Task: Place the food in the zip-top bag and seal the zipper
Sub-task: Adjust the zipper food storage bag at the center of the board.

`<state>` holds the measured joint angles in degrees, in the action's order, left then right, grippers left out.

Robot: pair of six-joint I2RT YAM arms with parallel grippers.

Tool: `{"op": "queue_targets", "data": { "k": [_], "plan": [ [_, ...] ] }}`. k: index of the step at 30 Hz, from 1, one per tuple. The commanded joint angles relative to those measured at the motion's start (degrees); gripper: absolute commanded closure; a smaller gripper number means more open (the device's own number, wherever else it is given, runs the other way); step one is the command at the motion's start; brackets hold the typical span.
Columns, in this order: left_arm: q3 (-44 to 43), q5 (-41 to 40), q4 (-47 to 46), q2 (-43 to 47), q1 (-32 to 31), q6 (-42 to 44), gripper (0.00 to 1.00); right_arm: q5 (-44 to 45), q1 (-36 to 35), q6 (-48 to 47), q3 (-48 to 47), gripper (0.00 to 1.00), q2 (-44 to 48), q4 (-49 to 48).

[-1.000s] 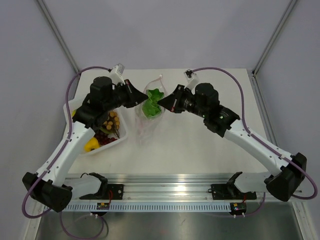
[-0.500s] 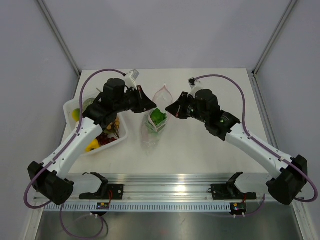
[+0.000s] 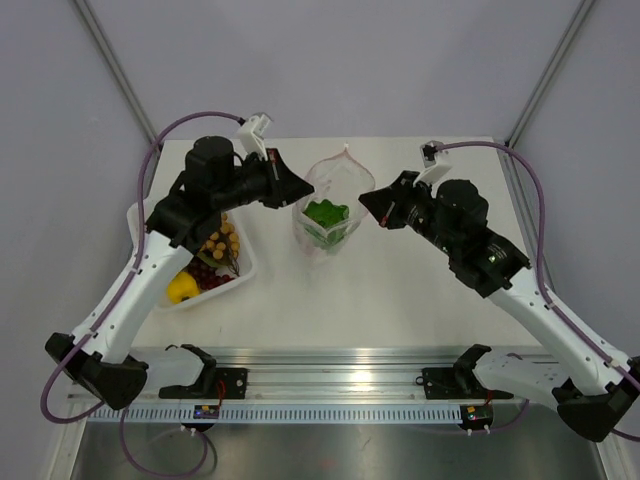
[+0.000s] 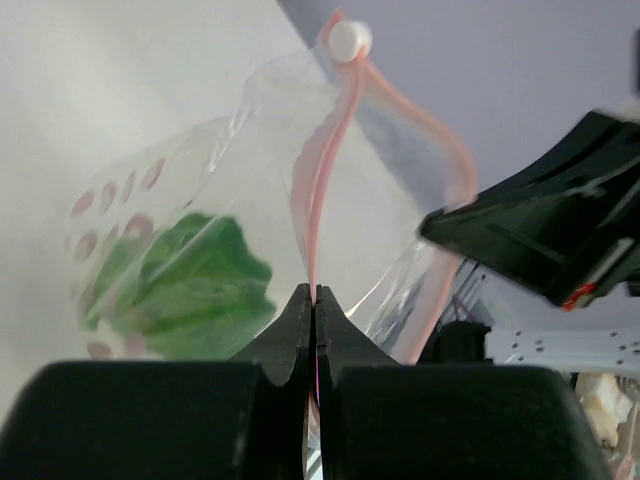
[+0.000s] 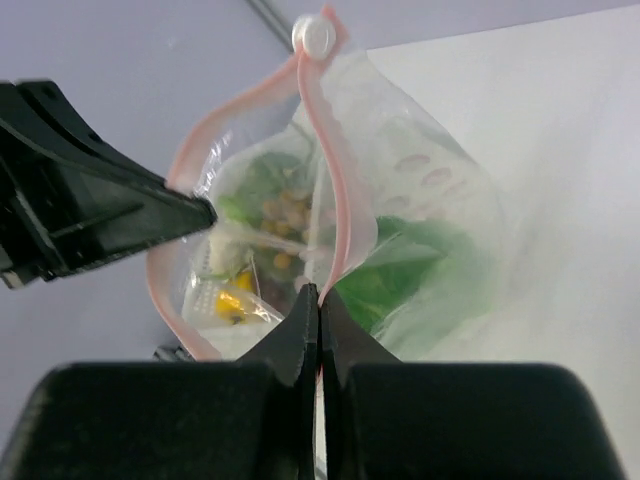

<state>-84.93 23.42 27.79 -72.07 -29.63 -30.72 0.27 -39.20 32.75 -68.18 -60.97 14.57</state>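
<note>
**A:** Where is the zip-top bag (image 3: 312, 238)?

**B:** In the middle of the frame, hanging between the two arms above the table (image 3: 420, 290). The left gripper (image 3: 296, 193) is closed on one lip of the pink zipper (image 3: 345, 151). The right gripper (image 3: 368, 206) is clamped on the opposite lip. Both wrist views show the strip nipped between fingertips pressed together.

**A:** So the mouth is open?

**B:** Yes, it is spread into a loop. The zipper runs from the grippers toward the top of the frame, where both lips meet at a white slider (image 4: 349, 39).

**A:** What is inside?

**B:** The lettuce (image 3: 326, 213), plainly. The right wrist view also shows tan and yellow bits through the plastic. I cannot tell whether they are in the bag or behind it.

**A:** And the rest?

**B:** The tan-brown balls (image 3: 222, 243), dark red grapes (image 3: 205, 276) and a yellow piece (image 3: 183, 290) lie in the white tray (image 3: 245, 272). It sits left of the bag, beneath the left arm.

**A:** Then the left arm is the nearer one.

**B:** Yes, though I judge it would have to release its lip first. The right gripper alone would then hold the mouth, and the mouth might sag shut.
</note>
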Motion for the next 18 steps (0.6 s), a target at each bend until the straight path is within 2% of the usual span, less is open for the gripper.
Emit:
{"op": "queue_targets", "data": {
  "k": [1,6,12,15,18],
  "plan": [
    [7.3,2.3,0.9,-3.7,-0.2,5.1,1.00,8.1,0.3,-2.3,4.5,1.00,-0.5,3.3],
    [6.2,3.4,4.5,-8.0,-0.2,9.2,1.00,10.3,0.3,-5.8,1.7,1.00,-1.9,7.1],
    [-1.8,7.4,3.3,-8.3,-0.2,8.1,1.00,9.2,0.3,-9.6,-9.8,1.00,-3.7,8.4],
    [-4.1,8.1,4.5,-9.0,-0.2,9.2,1.00,8.8,0.3,-9.6,-10.7,1.00,-3.3,7.1],
    [-1.0,7.8,5.5,-9.1,-0.2,10.9,1.00,6.5,0.3,-8.6,-8.0,1.00,-2.6,5.1]
  ]
}}
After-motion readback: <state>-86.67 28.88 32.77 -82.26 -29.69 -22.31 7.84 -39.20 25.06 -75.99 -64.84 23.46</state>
